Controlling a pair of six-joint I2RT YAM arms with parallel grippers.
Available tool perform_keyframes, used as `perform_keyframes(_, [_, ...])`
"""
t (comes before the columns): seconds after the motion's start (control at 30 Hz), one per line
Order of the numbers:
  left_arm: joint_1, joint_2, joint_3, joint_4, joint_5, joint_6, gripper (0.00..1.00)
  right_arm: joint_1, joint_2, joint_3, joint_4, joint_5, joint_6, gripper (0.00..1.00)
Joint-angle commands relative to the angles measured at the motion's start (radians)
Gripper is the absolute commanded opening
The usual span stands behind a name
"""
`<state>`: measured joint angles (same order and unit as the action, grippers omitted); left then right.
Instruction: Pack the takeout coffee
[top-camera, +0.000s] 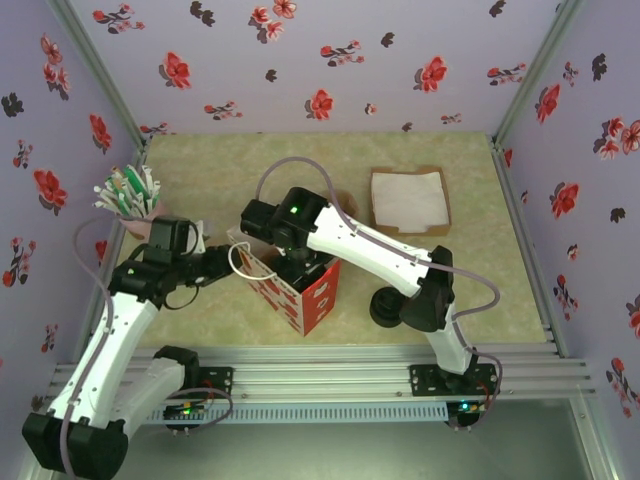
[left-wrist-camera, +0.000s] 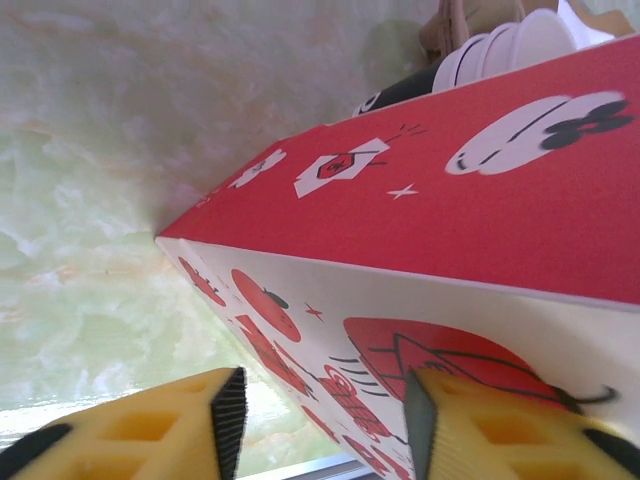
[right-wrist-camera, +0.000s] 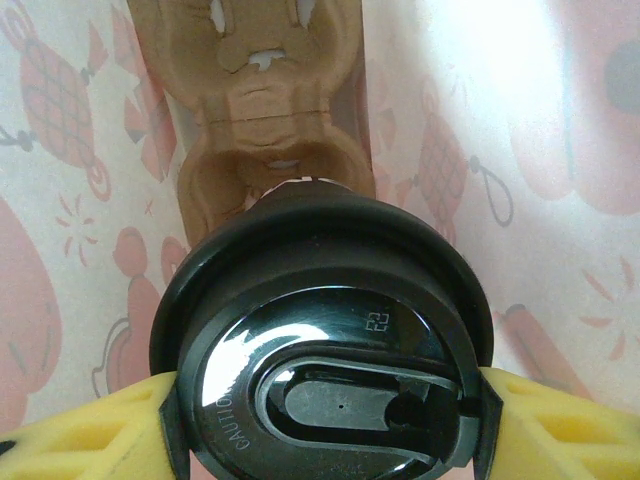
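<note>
Clamping the black lid (right-wrist-camera: 400, 270) from both sides, the yellow fingers (right-wrist-camera: 80, 440) of the right gripper (right-wrist-camera: 325, 425) hold the takeout coffee (right-wrist-camera: 330, 340) inside the red and white paper bag (top-camera: 312, 295). A brown cardboard carrier (right-wrist-camera: 265, 150) lies beyond the cup in the bag. The left gripper (left-wrist-camera: 320, 420) has its fingers (left-wrist-camera: 150, 430) apart at a corner of the bag. Whether they touch it, I cannot tell. Behind the bag lies a stack of white cups (left-wrist-camera: 500, 45).
</note>
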<state>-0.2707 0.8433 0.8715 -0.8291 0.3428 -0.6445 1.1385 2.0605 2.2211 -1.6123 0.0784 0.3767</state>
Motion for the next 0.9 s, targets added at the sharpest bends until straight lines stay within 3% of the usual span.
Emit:
perform_keyframes(0.0, [-0.006,-0.049,0.060,-0.057,-0.071,0.029,0.55,-0.006,-0.032,-0.018,-0.107,-0.006,0.011,0.66])
perform_keyframes(0.33, [-0.005,-0.155,0.131,-0.126,-0.188,0.068,0.98,-0.006,-0.049,-0.049,-0.070,-0.012,0.008,0.66])
perform_keyframes(0.87, [-0.005,-0.246,0.126,-0.110,-0.234,0.074,0.99,-0.006,-0.074,-0.108,-0.012,-0.023,0.004,0.66])
